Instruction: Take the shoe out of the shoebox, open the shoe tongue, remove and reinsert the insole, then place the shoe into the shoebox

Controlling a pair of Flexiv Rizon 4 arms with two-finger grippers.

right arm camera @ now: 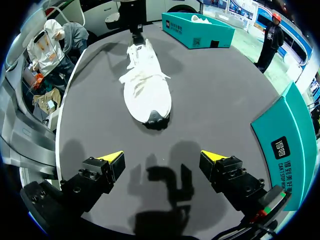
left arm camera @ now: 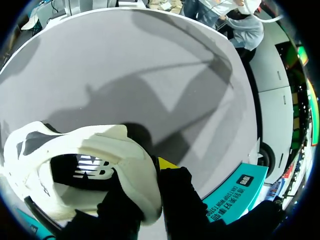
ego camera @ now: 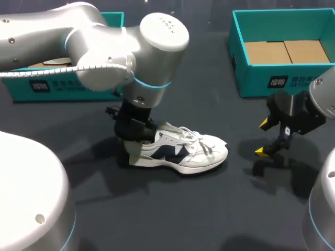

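Shoe (ego camera: 180, 151): one, heel pinched by left hand (ego camera: 137, 139); shoeboxes (ego camera: 52, 90) (ego camera: 254, 78): two.

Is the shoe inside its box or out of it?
Out. The shoe stands on its sole on the table, left pincer gripping its heel; the right shoebox holds only cardboard.

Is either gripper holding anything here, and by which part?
The left gripper holds the shoe by its heel collar, pinched between its fingers. The right gripper is open and holds nothing.
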